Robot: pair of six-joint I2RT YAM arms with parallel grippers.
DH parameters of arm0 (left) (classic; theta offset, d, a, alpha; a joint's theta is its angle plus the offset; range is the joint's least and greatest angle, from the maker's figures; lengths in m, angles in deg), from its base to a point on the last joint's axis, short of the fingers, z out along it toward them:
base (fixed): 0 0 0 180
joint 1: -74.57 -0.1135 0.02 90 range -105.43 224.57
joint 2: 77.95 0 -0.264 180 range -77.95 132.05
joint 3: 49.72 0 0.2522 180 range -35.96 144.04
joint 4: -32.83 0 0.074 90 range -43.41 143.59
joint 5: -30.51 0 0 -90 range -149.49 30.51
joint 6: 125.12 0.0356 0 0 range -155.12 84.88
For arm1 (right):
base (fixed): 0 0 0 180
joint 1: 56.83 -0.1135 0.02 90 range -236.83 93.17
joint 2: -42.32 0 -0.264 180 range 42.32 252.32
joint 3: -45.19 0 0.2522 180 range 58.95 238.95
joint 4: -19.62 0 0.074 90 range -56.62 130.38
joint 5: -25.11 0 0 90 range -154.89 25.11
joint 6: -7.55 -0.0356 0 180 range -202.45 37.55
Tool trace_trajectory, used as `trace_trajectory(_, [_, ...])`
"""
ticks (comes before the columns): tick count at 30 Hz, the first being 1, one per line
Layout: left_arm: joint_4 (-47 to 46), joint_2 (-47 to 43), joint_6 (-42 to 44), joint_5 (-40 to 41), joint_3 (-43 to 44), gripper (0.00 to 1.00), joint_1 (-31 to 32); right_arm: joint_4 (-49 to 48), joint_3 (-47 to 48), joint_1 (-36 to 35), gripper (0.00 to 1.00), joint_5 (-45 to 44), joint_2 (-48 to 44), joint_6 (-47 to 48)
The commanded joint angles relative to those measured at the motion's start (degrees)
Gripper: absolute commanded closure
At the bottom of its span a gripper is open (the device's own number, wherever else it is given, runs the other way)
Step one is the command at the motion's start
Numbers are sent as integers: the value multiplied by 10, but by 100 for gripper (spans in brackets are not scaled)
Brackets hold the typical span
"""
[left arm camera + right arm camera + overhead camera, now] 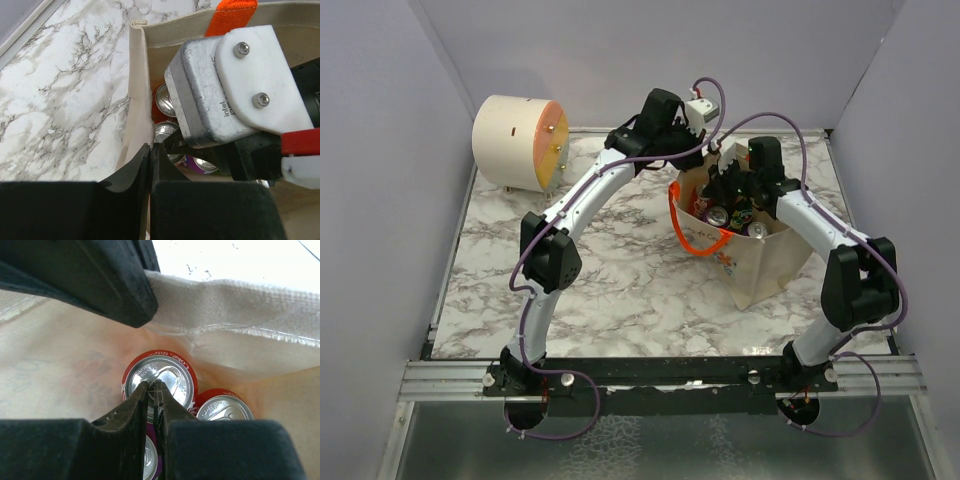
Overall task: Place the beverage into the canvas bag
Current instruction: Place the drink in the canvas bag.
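Red can [176,376] upright inside canvas bag [235,315]

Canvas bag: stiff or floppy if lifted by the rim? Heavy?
Likely floppy: the canvas bag rim creases and sags in the right wrist view. Probably bottom-heavy, with several cans inside; they may shift.

The beige canvas bag [767,272] stands open-mouthed right of centre, its orange handle [692,238] drooping over the left side. Inside, several cans stand upright and packed together, among them a red Coke can [161,377], a second red can [223,408] and a purple can [150,457].
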Motion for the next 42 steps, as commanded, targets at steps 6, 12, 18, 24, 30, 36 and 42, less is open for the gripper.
trace_trajectory(6, [-36,12,-20,-30,39,100,9,-7,-27,-9,90,-58,29,-8])
trace_trajectory(12, [-41,10,-21,-20,44,100,8,-6,-42,-17,90,-53,28,-12])
trace_trajectory(18, [-44,11,-20,-17,48,100,8,2,-51,-29,90,-46,27,-11])
trace_trajectory(24, [-43,11,-10,-6,38,100,8,41,1,-31,84,-23,19,-15])
trace_trajectory(30, [-44,7,-7,3,39,100,9,45,30,-30,80,-25,-21,-31])
trace_trajectory(36, [-43,0,-16,7,27,100,8,65,39,-22,77,-45,-58,-37])
trace_trajectory(42, [-49,-2,-29,4,27,100,8,77,19,3,77,-58,-92,-25])
